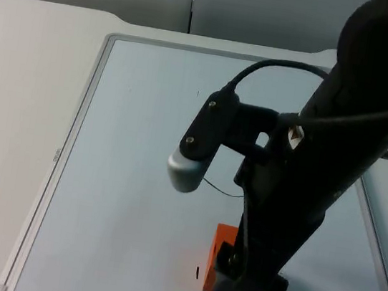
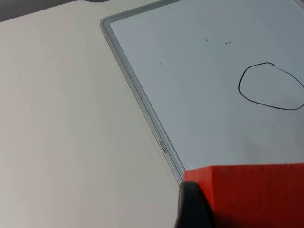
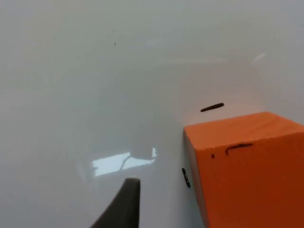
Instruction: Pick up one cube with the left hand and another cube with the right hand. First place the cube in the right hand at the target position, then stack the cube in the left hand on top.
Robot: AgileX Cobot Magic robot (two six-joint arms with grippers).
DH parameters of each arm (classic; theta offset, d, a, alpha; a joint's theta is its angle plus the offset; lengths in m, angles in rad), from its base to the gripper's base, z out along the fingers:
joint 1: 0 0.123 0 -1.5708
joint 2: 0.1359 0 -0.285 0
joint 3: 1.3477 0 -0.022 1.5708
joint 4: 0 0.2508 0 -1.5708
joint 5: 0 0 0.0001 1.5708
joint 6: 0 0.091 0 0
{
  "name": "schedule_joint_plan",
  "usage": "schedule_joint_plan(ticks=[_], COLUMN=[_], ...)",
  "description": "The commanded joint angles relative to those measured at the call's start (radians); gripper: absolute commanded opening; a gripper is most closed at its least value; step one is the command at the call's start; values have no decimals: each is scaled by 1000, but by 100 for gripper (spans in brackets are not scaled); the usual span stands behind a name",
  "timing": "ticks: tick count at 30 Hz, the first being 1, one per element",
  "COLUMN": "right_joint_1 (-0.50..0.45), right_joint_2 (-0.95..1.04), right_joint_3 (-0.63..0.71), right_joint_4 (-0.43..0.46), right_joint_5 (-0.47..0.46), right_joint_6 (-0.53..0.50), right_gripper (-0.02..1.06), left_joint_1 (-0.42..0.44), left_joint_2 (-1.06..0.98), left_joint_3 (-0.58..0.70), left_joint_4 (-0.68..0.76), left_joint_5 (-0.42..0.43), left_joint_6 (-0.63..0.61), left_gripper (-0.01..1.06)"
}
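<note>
Top view: the right arm is seen reaching down over the whiteboard, w/ the right gripper low at an orange cube near the board's near edge. The cube is judged not yet held, tho the fingers are mostly hidden by the arm, so the grip can't be confirmed here. A short black mark is noted just beside the cube. Open board is left on the arm's left side; the frame runs well apart from it.

Left wrist view: a red-orange cube is seen pressed against a black fingertip of the left gripper, so the claw is read as clamped on it, held above the board. A drawn black ring, taken as the target, is seen bare. The board's frame passes close under the cube.

Right wrist view: the orange cube is seen resting on the board surface, one dark fingertip beside it w/ a gap between. The gripper is still open.

Progress, as judged: only the left pick-up looks done; the right pick-up, placing & stacking are left.
</note>
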Motion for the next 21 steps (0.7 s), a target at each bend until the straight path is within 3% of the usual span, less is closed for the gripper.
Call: schedule_joint_plan(ticks=[1, 14, 17, 21], right_joint_1=[5, 5, 5, 5], right_joint_2=[28, 94, 94, 94], right_joint_3=[-7, -7, -7, -7], right_joint_4=[-4, -2, -2, -7], right_joint_5=[-33, -81, -79, -72], right_joint_6=[0, -4, -4, -4], right_gripper=[100, 98, 91, 64], left_joint_1=[-4, -4, -4, -4], left_joint_2=[-6, -6, -6, -6], left_joint_3=[2, 25, 25, 25], left_joint_4=[4, 2, 2, 2], left_joint_5=[-12, -38, -38, -38], left_joint_6=[-5, -5, -5, -5], left_gripper=[11, 11, 11, 11])
